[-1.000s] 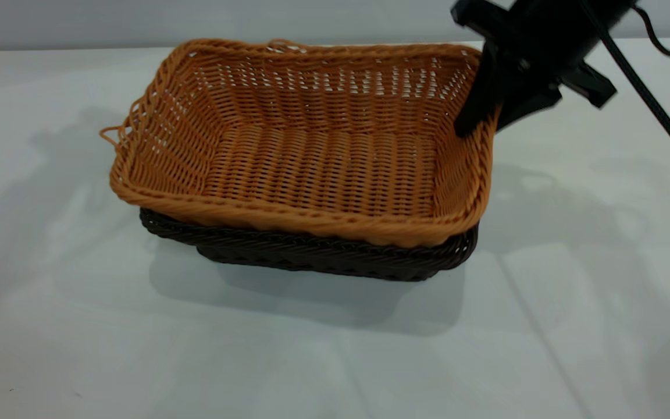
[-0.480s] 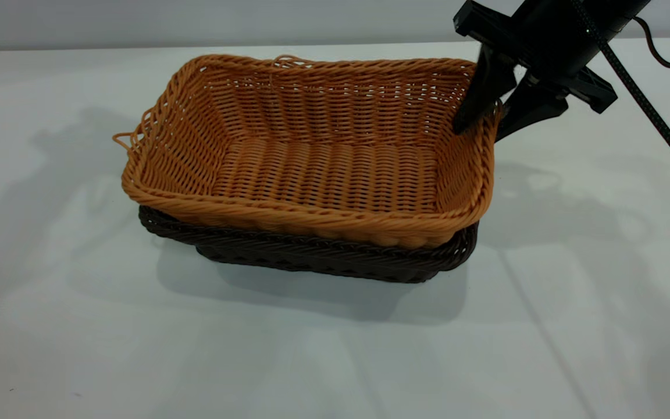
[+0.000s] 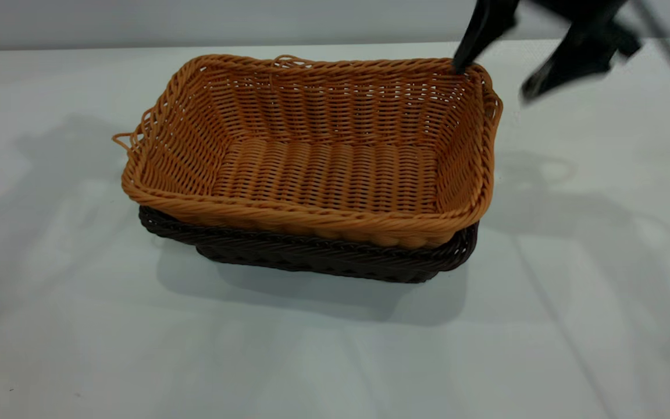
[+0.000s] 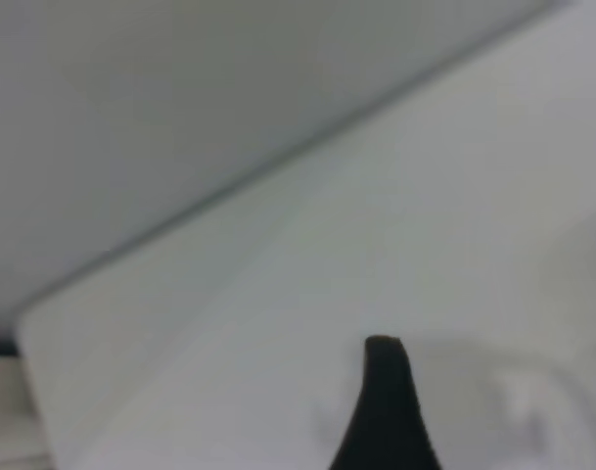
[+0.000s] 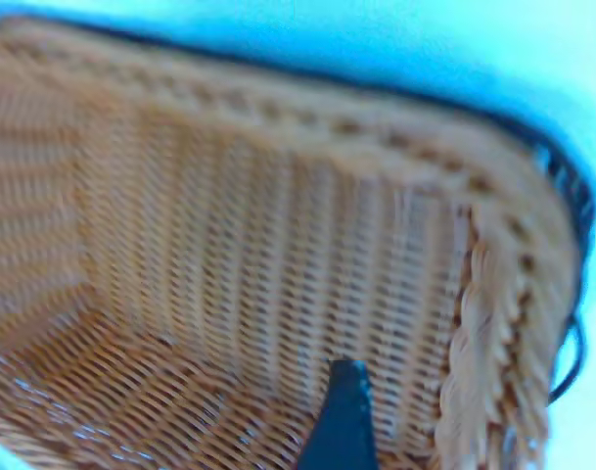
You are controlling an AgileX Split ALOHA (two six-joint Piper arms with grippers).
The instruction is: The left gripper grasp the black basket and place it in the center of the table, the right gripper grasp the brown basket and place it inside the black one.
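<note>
The brown basket (image 3: 323,169) sits nested inside the black basket (image 3: 312,256) on the table (image 3: 79,326), and only the black one's rim and lower wall show beneath it. My right gripper (image 3: 498,78) is open and empty, raised just above the brown basket's far right corner, with one finger (image 3: 469,49) over the rim and the other outside it. The right wrist view looks down into the brown basket (image 5: 229,294) past one finger (image 5: 342,416). My left gripper (image 4: 464,411) is away from the baskets over bare table; only one finger (image 4: 386,411) shows, with nothing beside it.
The table's back edge (image 3: 79,49) runs behind the baskets. A thin black wire loop (image 5: 572,362) hangs at the black basket's end. Loose loops (image 3: 123,139) stick out from the brown basket's left rim.
The brown basket dropped level into the black one. My right gripper then let go of its right rim, opened wide and rose up and to the right.
</note>
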